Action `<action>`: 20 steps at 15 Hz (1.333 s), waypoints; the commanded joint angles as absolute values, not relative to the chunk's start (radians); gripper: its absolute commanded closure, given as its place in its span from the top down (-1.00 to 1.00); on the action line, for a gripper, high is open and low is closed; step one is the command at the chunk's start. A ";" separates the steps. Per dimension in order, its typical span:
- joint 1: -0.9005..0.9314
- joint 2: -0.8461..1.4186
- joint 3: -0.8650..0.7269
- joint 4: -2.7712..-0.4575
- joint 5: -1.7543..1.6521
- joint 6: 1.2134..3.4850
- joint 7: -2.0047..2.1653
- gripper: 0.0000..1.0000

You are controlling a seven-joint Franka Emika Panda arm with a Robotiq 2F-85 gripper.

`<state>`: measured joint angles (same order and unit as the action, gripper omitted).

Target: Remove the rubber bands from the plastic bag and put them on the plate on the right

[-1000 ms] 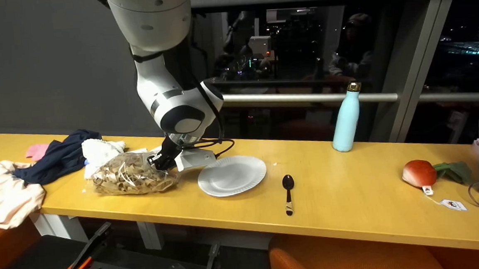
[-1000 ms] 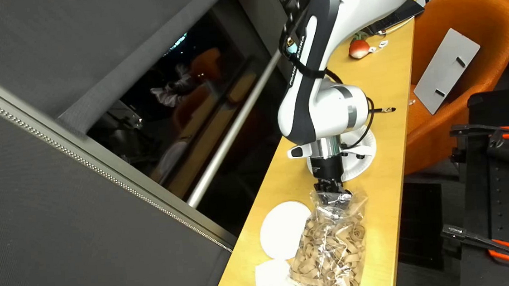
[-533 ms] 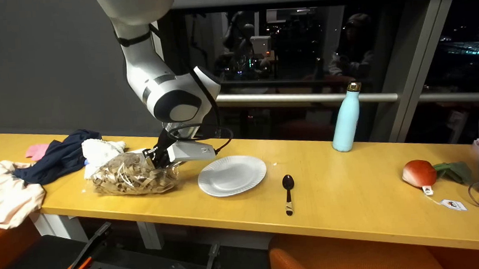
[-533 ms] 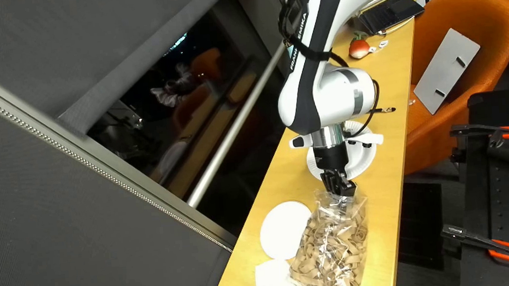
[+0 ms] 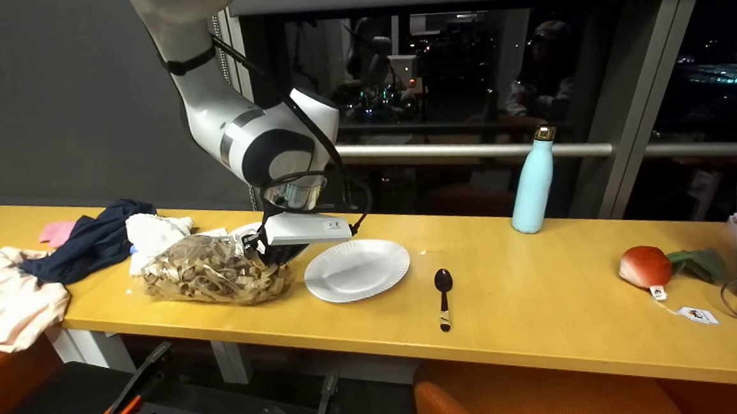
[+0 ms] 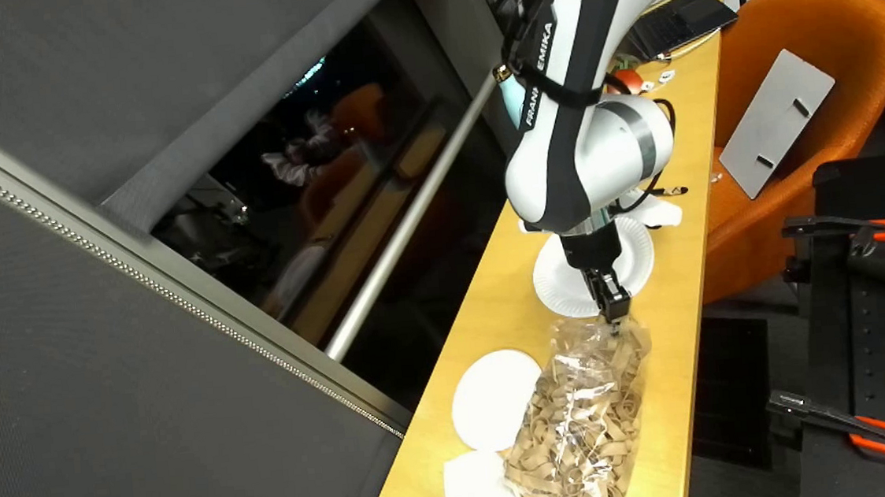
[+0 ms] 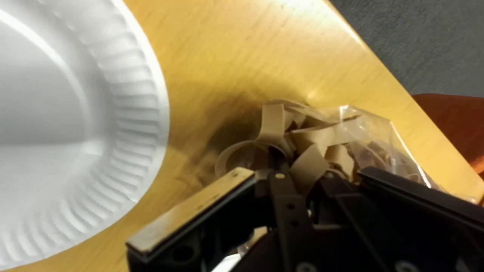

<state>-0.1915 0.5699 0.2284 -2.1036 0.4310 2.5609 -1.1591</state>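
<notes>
In the wrist view we find the gripper nearly closed, clamped on tan rubber bands, one strip running between its tips. More of them lie just below and beside it — inside the clear plastic bag on the desk, near the plate. In an exterior view we read "FRAN" and "EMIKA" on the arm — a black strap crosses between them.

In both exterior views the arm reaches down from above, bent at the wrist; the claw slants downward, gripping, its fingers close together.
</notes>
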 commanded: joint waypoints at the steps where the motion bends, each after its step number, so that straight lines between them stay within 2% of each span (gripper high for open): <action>1: -0.143 0.517 0.180 -2.144 0.342 2.632 -1.046 -0.95; 12: -0.145 0.413 0.064 -2.243 0.077 2.682 -0.787 -0.95; 20: -0.151 0.498 -0.089 -2.085 -0.137 2.648 -0.649 -0.95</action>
